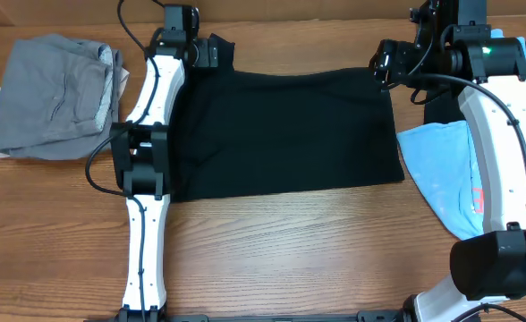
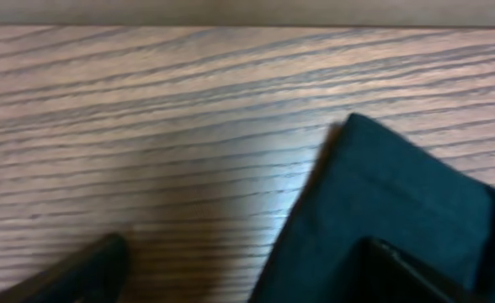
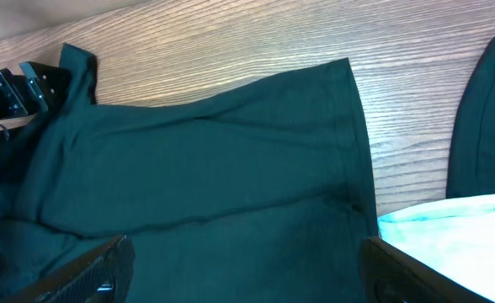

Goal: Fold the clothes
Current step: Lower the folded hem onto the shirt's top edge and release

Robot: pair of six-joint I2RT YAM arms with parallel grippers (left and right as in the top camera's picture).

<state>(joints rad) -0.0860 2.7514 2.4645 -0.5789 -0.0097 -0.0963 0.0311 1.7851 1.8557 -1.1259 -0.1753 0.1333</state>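
Black T-shirt [image 1: 285, 130]: lying folded flat mid-table, between both arms.
Left gripper [image 2: 243, 244]: hovering at its far-left corner, jaws gaping wide, gripping nothing.
Right gripper [image 3: 246, 244]: hanging over its far-right corner, gaping, empty.
Grey garment [image 1: 57, 94]: lying leftward.
Light-blue tee [image 1: 442, 170]: lying rightward.

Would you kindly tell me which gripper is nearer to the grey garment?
Left. The left gripper is at the black T-shirt's corner nearest the grey garment; the right gripper is at the shirt's opposite end.
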